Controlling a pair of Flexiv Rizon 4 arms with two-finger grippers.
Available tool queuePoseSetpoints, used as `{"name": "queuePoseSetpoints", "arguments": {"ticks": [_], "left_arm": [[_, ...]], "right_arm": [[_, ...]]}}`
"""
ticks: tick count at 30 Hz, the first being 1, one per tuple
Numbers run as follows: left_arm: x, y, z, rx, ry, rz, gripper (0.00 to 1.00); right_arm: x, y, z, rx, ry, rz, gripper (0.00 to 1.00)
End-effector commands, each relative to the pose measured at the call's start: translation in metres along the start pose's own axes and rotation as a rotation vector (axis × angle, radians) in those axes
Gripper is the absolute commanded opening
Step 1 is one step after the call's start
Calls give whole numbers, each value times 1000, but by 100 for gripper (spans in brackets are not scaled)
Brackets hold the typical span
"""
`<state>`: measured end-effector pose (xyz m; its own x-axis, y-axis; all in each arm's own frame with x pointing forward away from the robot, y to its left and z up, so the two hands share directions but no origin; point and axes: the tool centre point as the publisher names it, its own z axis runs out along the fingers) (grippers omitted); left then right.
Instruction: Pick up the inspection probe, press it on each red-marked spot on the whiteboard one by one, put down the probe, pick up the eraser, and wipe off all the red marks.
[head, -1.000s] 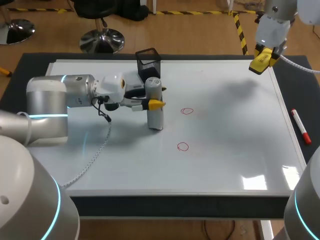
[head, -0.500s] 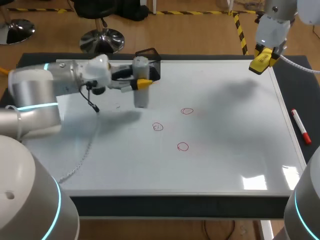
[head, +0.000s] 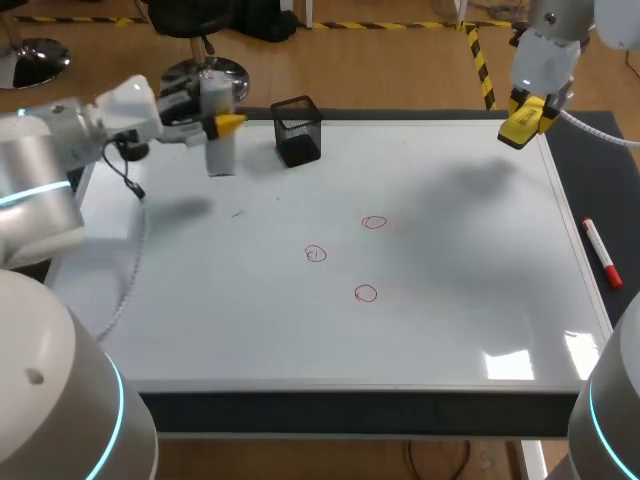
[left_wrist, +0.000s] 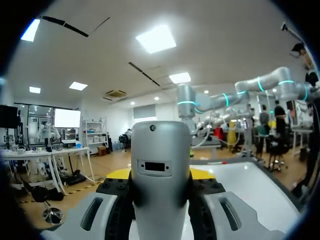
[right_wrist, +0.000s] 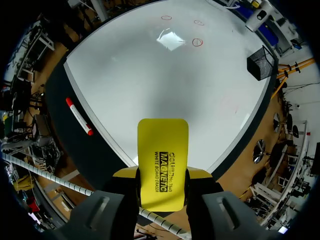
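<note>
The left tool (head: 218, 120) is clamped on the inspection probe (head: 220, 155), held above the far-left part of the whiteboard (head: 450, 330), left of the black mesh holder (head: 298, 130); it is not yet put down. The right tool (head: 525, 115) grips the yellow eraser (right_wrist: 163, 160) over the far-right corner. All three red marks (head: 366, 293) are unwiped, so wiping is what's left

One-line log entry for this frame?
left gripper: shut on probe, lifted beside holder | right gripper: shut on eraser, over board corner | red marks: three, unwiped
</note>
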<state>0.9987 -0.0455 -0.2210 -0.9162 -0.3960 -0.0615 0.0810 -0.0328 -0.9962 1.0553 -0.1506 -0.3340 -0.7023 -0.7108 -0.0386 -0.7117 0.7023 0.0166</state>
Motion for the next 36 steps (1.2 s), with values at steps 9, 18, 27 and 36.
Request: {"name": "queuePoseSetpoints", "arguments": {"ticks": [9,18,27,36], "left_arm": [[-63,-4,-43,-3,-154,-18,0],[-78,-1,-53,-4,-186,-36,0],[-85,3,-57,6,-204,-56,0],[-85,3,-57,6,-204,-56,0]], "right_arm": [[0,-1,-1,2,4,-2,0],[0,-1,-1,2,4,-2,0],[0,-1,-1,2,4,-2,0],[0,-1,-1,2,4,-2,0]]}}
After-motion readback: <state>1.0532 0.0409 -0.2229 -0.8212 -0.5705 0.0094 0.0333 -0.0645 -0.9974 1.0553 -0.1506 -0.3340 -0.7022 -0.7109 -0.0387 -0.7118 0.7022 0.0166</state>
